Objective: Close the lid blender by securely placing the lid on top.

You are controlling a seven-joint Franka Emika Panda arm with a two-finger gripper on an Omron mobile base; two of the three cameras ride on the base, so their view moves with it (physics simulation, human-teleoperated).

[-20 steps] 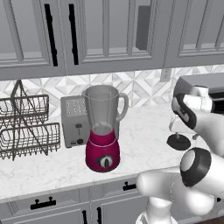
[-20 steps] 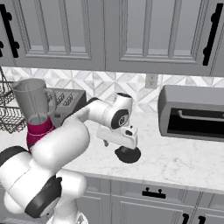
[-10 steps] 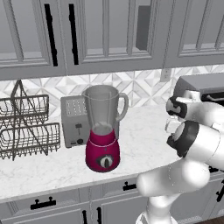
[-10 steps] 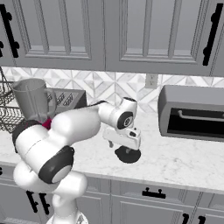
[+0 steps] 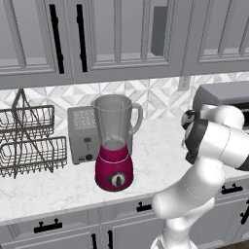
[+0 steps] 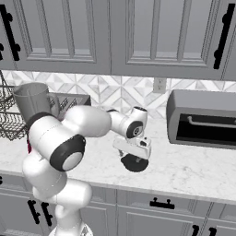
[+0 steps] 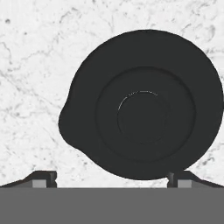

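arm bent low, hand pointing down | fingers apart, just above lid | lid on counter

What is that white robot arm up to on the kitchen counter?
The white arm holds its gripper just above a small flat round black lid that lies on the marble counter. The fingertips are spread wide and grip nothing. The lid belongs on the tall clear blender jar with the magenta base, which stands open-topped off to the arm's left beside a silver toaster.
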